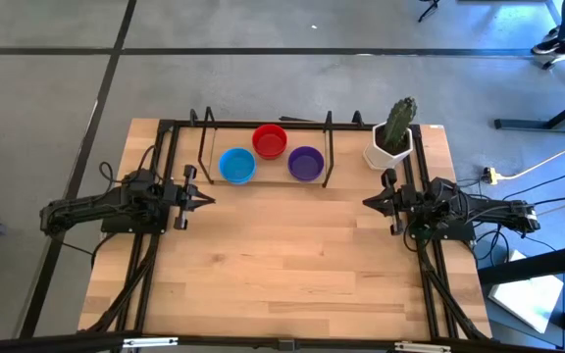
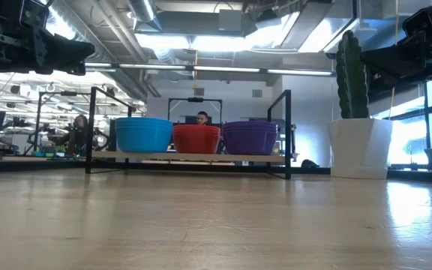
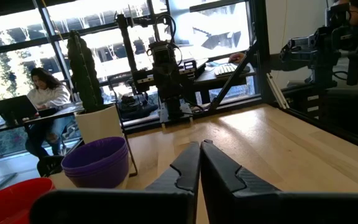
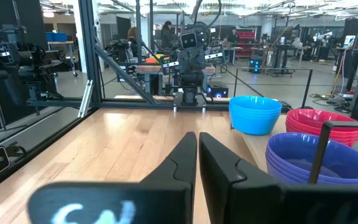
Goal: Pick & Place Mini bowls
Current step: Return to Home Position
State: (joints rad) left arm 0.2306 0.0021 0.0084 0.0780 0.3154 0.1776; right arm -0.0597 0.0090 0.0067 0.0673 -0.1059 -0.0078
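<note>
On low black shelf at back of table, three neat stacks:
- blue mini bowls, toward left
- red mini bowls, in middle, a bit farther back
- purple mini bowls, toward right

Just beside shelf, at right back corner: white pot with cactus.

Left gripper: at left side of table, up off wood, fingers pressed together, nothing held.

Right gripper: at right side, up off wood too, fingers pressed together, nothing held.

Both pointing inward, facing each other, not touching any bowl.
</note>
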